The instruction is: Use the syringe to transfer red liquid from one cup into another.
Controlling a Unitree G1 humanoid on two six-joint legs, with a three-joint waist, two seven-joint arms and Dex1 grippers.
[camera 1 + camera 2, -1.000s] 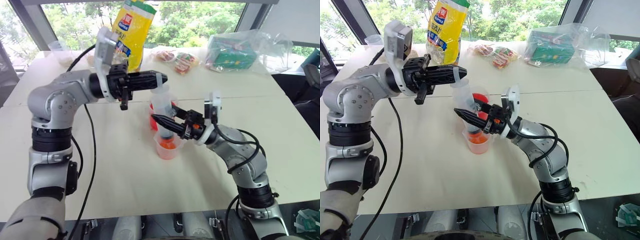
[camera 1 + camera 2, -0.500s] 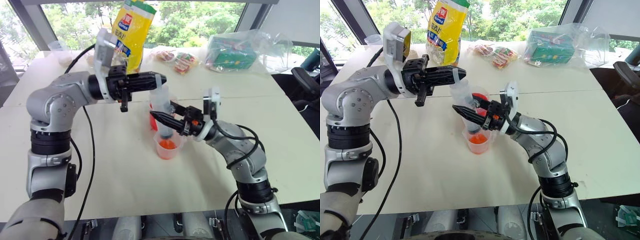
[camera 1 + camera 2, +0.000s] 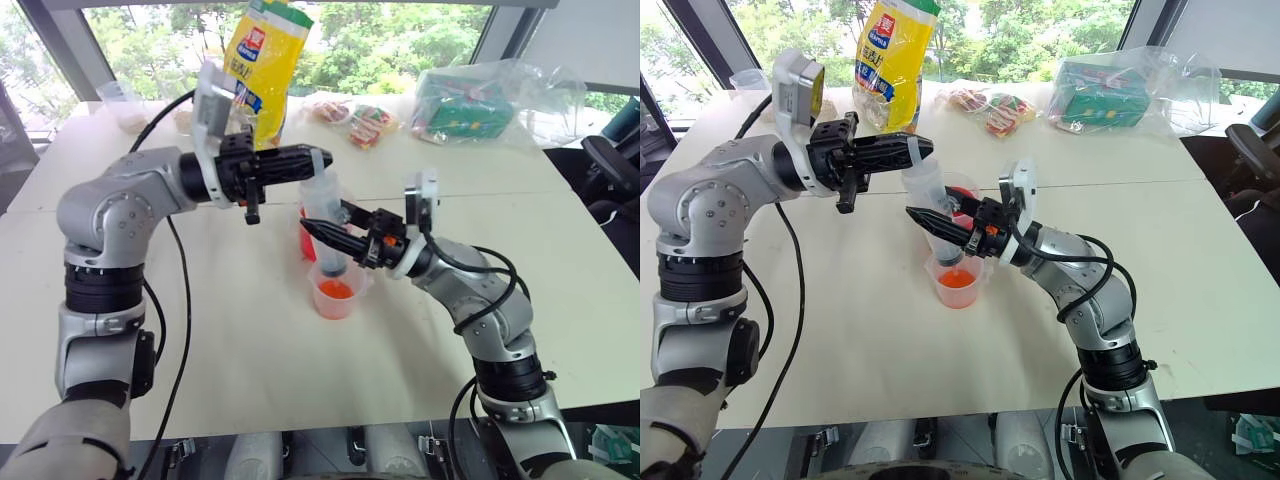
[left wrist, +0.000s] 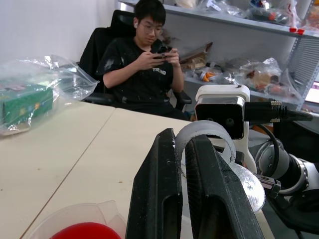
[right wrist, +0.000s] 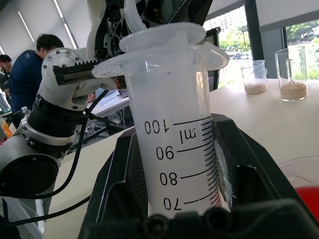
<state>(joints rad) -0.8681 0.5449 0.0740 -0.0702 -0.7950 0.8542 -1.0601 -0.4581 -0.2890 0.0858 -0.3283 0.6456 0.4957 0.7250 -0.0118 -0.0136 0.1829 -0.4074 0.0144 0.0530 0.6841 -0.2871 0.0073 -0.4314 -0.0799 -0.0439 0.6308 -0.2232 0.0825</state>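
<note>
Head stereo pair (downward), close wrist views

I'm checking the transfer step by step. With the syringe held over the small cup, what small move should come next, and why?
Probably press the plunger a little further. The syringe stands upright over the smaller cup, its barrel clamped by the right end effector and its plunger ring by the left end effector. The cup holds only a little red liquid.

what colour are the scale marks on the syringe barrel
Black numbers and tick lines on the clear syringe barrel, best seen in the right wrist view.
</note>
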